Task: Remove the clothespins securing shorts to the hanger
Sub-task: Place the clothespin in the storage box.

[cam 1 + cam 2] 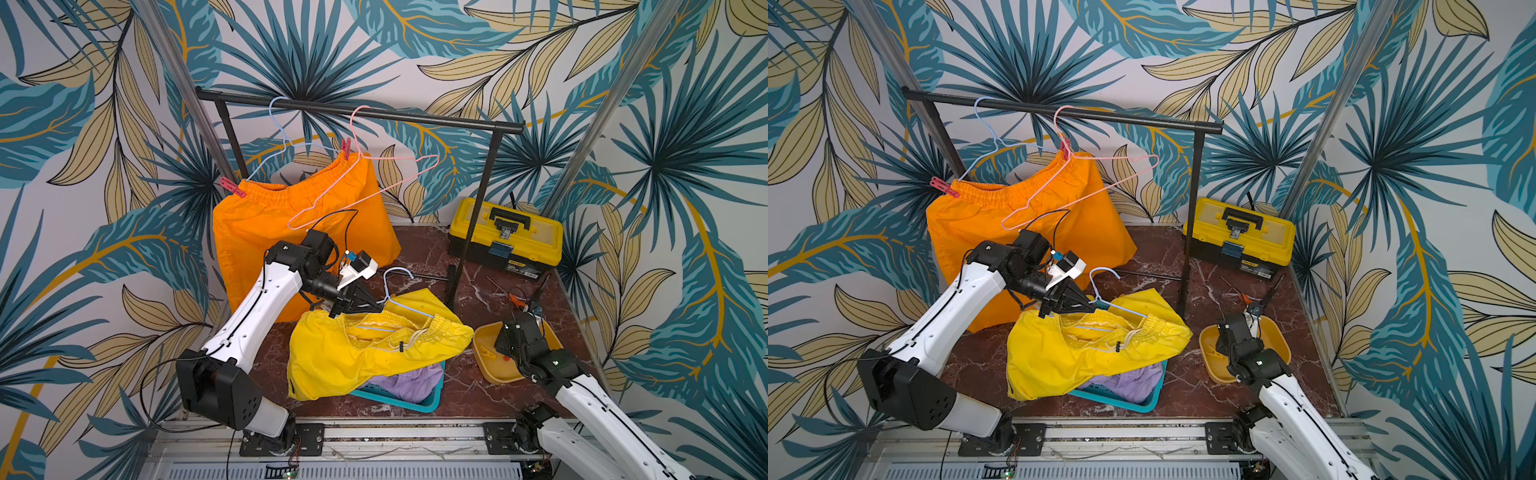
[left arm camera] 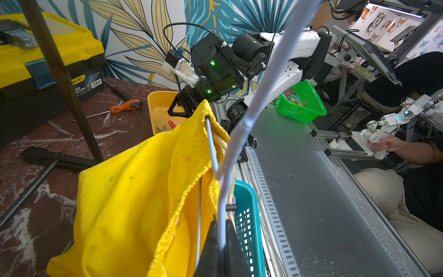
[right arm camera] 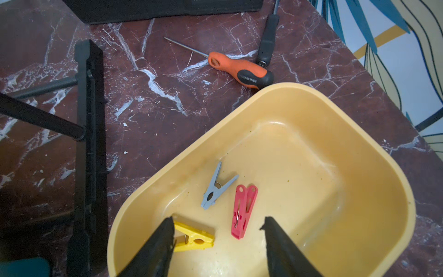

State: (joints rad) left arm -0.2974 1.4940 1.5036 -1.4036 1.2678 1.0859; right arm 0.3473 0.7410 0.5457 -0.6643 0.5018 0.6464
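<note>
Where the right gripper [image 3: 218, 223] hangs: low in its wrist frame over a yellow plastic tub [image 3: 299, 100], two black wedge fingers spread wide, gripping nothing.
Loose pegs: three on the tub's smooth floor, namely a grey peg [image 3: 217, 185] splayed in a V, a flat red peg [image 3: 242, 211] and a yellow peg [image 3: 194, 236] partly behind one finger.
Left gripper [image 2: 223, 244]: bottom centre of its wrist frame, clenched on a thin pale blue wire hanger [image 2: 242, 124].
Yellow shorts [image 1: 353, 365]: centre of both top views; slick crumpled fabric, its gathered elastic waistband threaded on that hanger, draped over a teal lattice basket [image 2: 247, 223].
Lilac shorts [image 1: 409, 384]: soft heap inside the basket.
Orange shorts [image 1: 291, 232]: left of centre, hanging from a second blue hanger [image 1: 284, 139] on the black metal rail [image 1: 374, 112]; ruched waistband pinned by a left-corner clothespin [image 1: 232, 187] and a right-corner clothespin [image 1: 345, 148], both red.
Tabletop [image 3: 167, 120]: dark red marble with white veins.
Screwdriver [image 3: 239, 68]: orange-and-black grip, just beside the tub's rim.
Toolbox [image 1: 507, 237]: yellow and black, boxy, right of centre by the wall.
</note>
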